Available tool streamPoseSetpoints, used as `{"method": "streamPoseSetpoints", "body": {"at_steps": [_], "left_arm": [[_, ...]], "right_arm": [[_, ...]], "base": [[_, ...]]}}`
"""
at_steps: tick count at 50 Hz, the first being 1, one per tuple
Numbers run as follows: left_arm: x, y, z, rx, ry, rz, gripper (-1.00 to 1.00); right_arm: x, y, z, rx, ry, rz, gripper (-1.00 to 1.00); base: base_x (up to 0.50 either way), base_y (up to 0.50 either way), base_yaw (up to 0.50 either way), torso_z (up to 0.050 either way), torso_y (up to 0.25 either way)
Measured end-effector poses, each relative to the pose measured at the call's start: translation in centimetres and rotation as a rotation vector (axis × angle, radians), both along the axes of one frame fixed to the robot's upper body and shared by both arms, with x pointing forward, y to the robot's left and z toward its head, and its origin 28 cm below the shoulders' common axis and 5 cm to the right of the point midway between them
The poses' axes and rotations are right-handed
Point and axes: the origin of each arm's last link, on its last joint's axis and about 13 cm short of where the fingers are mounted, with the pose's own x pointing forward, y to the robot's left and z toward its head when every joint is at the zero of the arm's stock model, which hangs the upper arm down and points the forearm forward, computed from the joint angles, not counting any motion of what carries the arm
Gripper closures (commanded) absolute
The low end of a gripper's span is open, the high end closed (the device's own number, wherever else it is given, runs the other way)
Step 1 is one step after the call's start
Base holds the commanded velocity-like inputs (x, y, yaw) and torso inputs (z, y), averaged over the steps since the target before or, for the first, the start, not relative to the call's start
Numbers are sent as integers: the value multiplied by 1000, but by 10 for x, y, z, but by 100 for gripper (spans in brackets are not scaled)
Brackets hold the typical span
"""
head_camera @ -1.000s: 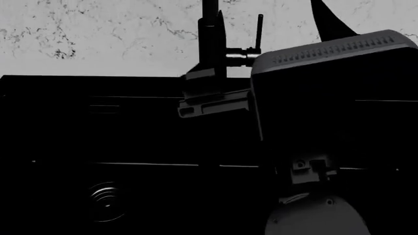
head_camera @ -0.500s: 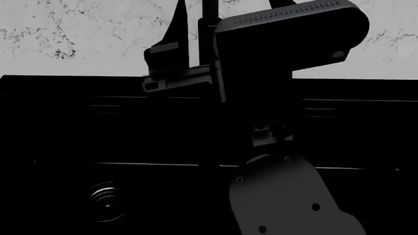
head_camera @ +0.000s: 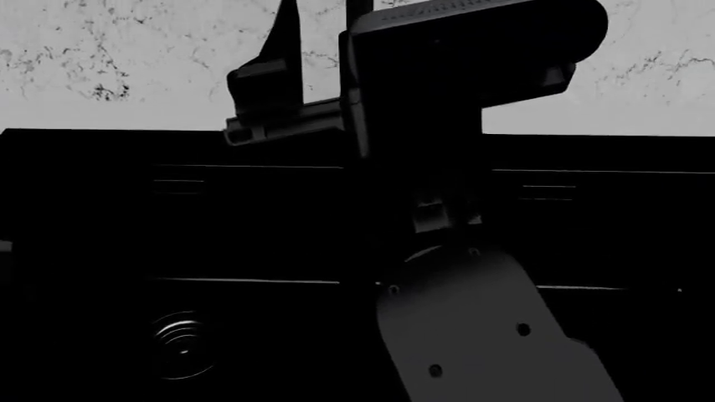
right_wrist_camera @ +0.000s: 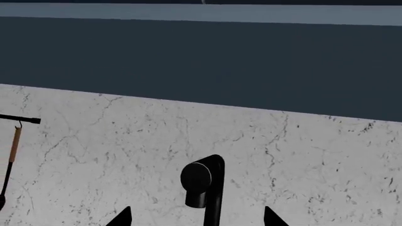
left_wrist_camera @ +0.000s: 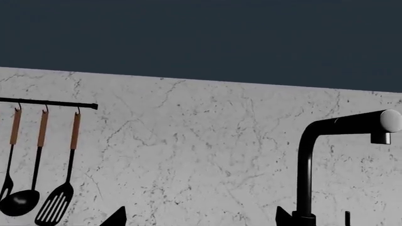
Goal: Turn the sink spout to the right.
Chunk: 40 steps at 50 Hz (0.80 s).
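The sink spout (right_wrist_camera: 213,193) is a slim black pipe with its outlet end facing the right wrist camera. It stands between the two tips of my right gripper (right_wrist_camera: 196,217), which is open with nothing touching the tips. In the head view only the pipe's top (head_camera: 357,12) shows above my bulky right arm (head_camera: 470,75), and one finger (head_camera: 287,42) rises left of it. My left gripper (left_wrist_camera: 201,219) is open and empty; the spout (left_wrist_camera: 306,169) stands just outside one tip. The black sink (head_camera: 90,209) fills the lower head view.
A metallic drain (head_camera: 179,343) shows in the left basin. A marble backsplash (head_camera: 134,67) runs behind the sink. A rail with three hanging utensils (left_wrist_camera: 41,165) is on the wall left of the faucet. The thin lever handle (left_wrist_camera: 347,219) shows beside the spout base.
My right arm has swung left and up across the head view. Its gripper now sits higher around the spout, and the arm now hides the lever handle.
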Motion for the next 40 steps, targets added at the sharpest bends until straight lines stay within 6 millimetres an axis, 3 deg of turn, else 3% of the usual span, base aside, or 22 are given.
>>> {"method": "streamPoseSetpoints", "body": {"at_steps": [40], "left_arm": [[0, -2, -2, 2, 11, -24, -100]], "right_arm": [[48, 10, 8, 6, -16, 2, -100]], "base": [[0, 0, 0, 0, 0]]}}
